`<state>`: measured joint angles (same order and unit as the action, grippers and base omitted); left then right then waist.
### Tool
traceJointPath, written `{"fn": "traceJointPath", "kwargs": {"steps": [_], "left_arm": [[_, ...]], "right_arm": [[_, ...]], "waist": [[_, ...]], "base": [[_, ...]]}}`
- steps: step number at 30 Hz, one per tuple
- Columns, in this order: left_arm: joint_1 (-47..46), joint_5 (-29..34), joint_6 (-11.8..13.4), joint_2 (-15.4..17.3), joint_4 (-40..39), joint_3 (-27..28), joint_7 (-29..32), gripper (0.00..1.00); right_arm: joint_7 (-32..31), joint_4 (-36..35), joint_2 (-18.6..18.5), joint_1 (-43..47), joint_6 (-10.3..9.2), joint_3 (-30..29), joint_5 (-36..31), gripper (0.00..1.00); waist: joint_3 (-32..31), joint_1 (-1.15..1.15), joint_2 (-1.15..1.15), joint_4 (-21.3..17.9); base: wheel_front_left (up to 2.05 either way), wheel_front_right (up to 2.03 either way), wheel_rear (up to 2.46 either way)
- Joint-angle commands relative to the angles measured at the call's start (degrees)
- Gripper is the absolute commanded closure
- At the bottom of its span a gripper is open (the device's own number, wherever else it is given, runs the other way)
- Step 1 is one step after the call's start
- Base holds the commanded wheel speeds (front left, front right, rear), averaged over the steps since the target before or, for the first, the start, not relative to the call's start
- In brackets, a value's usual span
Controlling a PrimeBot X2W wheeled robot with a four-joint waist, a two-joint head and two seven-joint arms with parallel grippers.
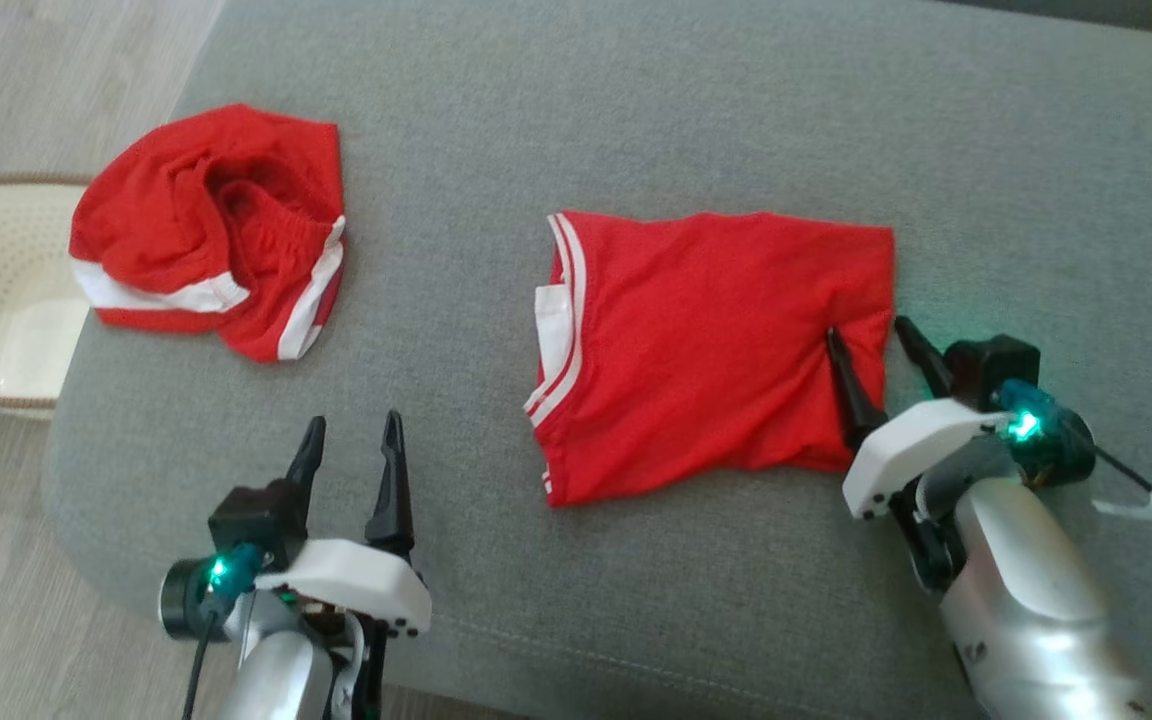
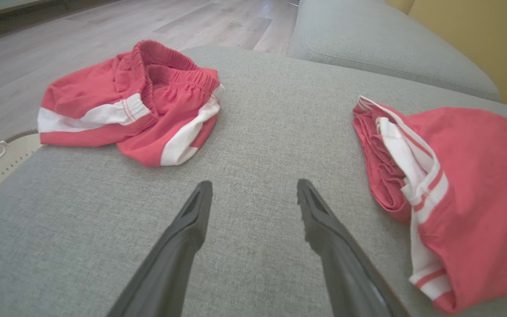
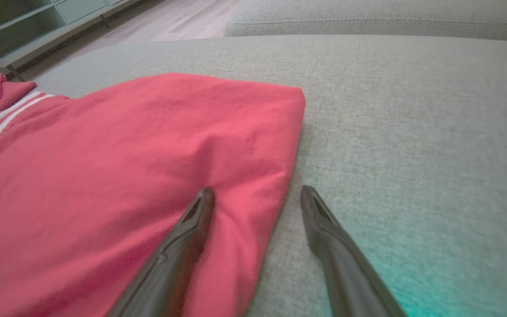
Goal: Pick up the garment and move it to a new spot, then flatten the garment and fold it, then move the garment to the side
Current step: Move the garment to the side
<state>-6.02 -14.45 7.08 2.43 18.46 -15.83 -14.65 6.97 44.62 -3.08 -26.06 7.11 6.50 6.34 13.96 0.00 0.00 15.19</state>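
**Folded shirt, centre-right of frame**

The red shirt (image 1: 706, 350) lies folded on the grey sofa (image 1: 636, 120). The right gripper (image 1: 868, 332) is spread, its fingers straddling the shirt's right edge. The left gripper (image 1: 354, 422) is spread at lower left, holding nothing. Red shorts (image 1: 206, 230) lie at upper left.

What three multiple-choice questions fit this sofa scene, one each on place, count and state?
1. Where do the shorts lie relative to the shirt? A under it; B to its left; C on it.
2. How many red garments are on the sofa? A one; B two; C three.
3. The right gripper is: A open; B shut on the shirt; C shut, empty.
Answers: B, they lie apart at the left; B, shorts and shirt; A, its fingers stand apart across the shirt's edge.
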Motion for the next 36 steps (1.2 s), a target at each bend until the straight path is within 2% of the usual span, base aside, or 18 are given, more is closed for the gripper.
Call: {"fn": "traceJointPath", "kwargs": {"steps": [1,3,7,11,22,23,24,25,32,36], "left_arm": [[-1.95,-0.24,0.25,0.44,-2.07,1.70,-0.35,0.00],[-2.19,-0.34,0.34,0.44,-2.19,1.70,-0.35,0.00],[-2.53,-0.08,0.21,0.44,-2.25,1.48,-0.35,0.00],[-2.54,0.61,-0.19,0.44,-2.05,1.60,-0.35,0.00],[-3.93,4.19,-2.26,0.44,-1.36,2.11,-0.35,0.00],[-3.93,4.19,-2.26,0.44,-1.36,2.11,-0.35,0.00],[-4.31,4.72,-2.65,0.44,-1.34,2.30,-0.35,0.00],[-4.31,4.72,-2.65,0.44,-1.34,2.30,-0.35,0.00],[-5.12,6.74,-4.17,0.45,-0.94,3.05,-0.35,0.00],[-5.27,7.61,-4.83,0.45,-1.21,3.02,-0.35,0.00]], "right_arm": [[-0.54,-0.38,0.20,-1.25,0.37,1.49,0.20,0.15],[-0.65,0.45,0.20,-1.64,0.37,2.32,0.93,1.00],[0.42,1.13,0.20,-2.02,0.37,3.90,2.67,1.00],[2.08,1.51,0.20,-2.38,0.37,4.75,4.33,1.00],[3.81,0.54,0.20,-2.44,0.37,10.63,10.16,1.00],[3.81,0.54,0.20,-2.44,0.37,10.63,10.16,1.00],[3.97,0.04,0.20,-2.30,0.37,11.71,11.03,1.00],[3.97,0.04,0.20,-2.30,0.37,11.71,11.03,1.00],[4.70,-1.47,0.20,-1.26,0.37,14.46,13.84,1.00],[5.30,-1.72,0.20,-0.47,0.37,15.12,14.67,1.00]], "waist": [[0.52,0.00,0.00,0.24],[0.77,0.00,0.00,-0.07],[0.60,0.00,0.00,-1.81],[-0.17,0.00,0.00,-5.91],[-1.05,0.00,0.00,-26.55],[-1.05,0.00,0.00,-26.55],[-0.89,0.00,0.00,-30.20],[-0.89,0.00,0.00,-30.20],[0.07,0.00,0.00,-40.18],[0.53,0.00,0.00,-43.13]], "base": [[0.00,0.00,0.00],[0.00,0.00,0.00],[0.00,0.00,0.00],[0.00,0.00,0.00],[0.00,0.00,0.00],[0.00,0.00,0.00],[0.00,0.00,0.00],[0.00,0.00,0.00],[0.00,0.00,0.00],[0.00,0.00,0.00]]}}
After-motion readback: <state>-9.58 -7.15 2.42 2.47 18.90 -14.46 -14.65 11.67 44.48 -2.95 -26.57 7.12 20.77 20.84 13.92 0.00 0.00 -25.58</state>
